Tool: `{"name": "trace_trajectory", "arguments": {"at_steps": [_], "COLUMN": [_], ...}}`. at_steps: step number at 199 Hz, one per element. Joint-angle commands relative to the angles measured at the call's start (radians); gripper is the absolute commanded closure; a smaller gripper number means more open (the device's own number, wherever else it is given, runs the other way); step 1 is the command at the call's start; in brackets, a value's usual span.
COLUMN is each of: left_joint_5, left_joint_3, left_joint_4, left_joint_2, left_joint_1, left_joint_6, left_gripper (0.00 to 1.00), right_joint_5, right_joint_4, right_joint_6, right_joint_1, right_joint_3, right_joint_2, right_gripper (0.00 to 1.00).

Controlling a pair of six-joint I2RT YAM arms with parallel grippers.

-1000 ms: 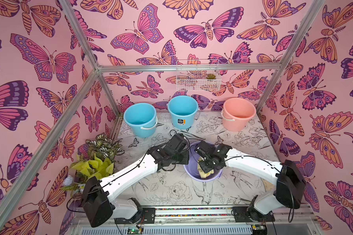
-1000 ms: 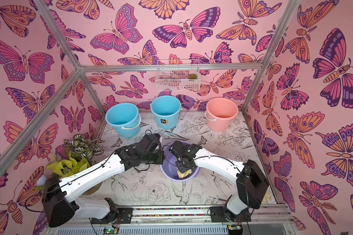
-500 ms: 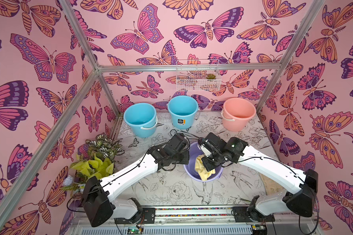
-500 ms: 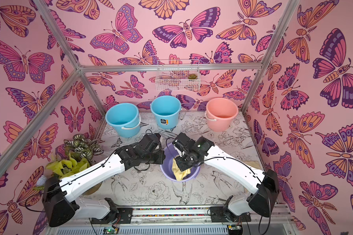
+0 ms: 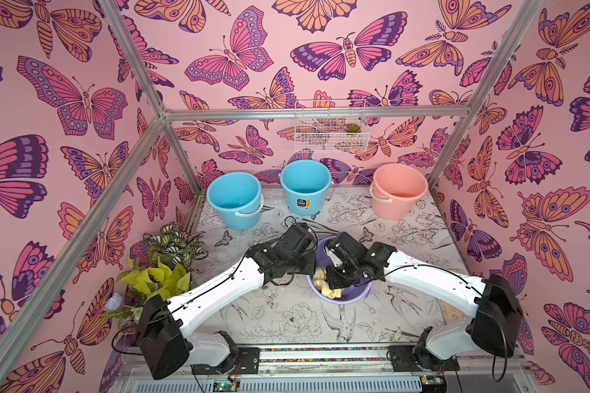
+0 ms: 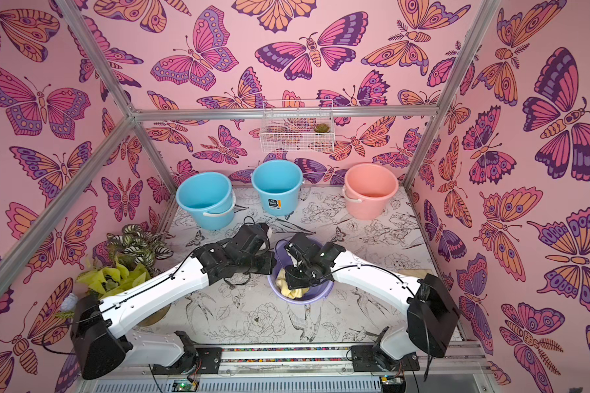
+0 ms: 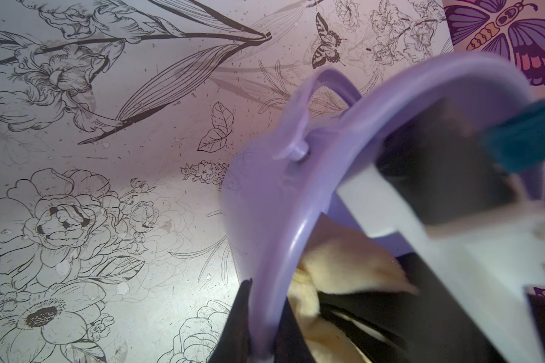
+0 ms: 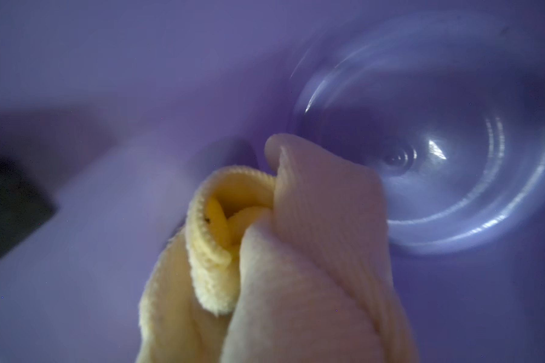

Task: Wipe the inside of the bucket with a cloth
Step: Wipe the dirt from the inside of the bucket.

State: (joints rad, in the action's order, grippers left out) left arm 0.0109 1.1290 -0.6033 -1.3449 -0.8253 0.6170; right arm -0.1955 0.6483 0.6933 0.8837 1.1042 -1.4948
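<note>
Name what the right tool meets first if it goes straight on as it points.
Shut on the cloth, the right tool points down into the bucket; the bunched cloth would likely press its inner wall near the floor first, though depth is unclear.

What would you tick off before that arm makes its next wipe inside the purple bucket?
1. Left hand shut on the rim of the round lavender plastic bucket: ok.
2. Right hand shut on the soft pale-yellow cloth: ok.
3. Cloth down inside the bucket: ok.
4. Cloth pressed against the bucket's wall: cannot tell.
5. Plain sky-blue bucket, labelled sky-blue bucket and salmon-pink bucket stand clear of both arms: ok.
</note>
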Motion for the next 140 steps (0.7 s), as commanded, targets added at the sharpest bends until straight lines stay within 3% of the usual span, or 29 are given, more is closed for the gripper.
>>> {"name": "trace_trajectory", "arguments": {"at_steps": [1,91,140], "left_joint_5": [0.001,-0.002,-0.001], "left_joint_3": [0.015,0.011,0.012], "left_joint_4": [0.002,0.003,0.003], "left_joint_2": [0.002,0.004,0.005], "left_joint_1": [-0.003,-0.003,-0.003], "left_joint_6": [-0.008,-0.009,-0.007], "left_gripper": [1.00,1.00,1.00], "right_joint_5": [0.004,0.130,0.186], "right_joint_4": [-0.142,-0.209,-0.171], "right_joint_6": [0.079,0.053,0.023], "right_joint_1": [-0.004,-0.006,-0.009], "right_joint_3": [-0.033,-0.045,-0.022], "right_joint_2": [-0.033,-0.277,-0.320], "right_gripper": [1.00,1.00,1.00]}}
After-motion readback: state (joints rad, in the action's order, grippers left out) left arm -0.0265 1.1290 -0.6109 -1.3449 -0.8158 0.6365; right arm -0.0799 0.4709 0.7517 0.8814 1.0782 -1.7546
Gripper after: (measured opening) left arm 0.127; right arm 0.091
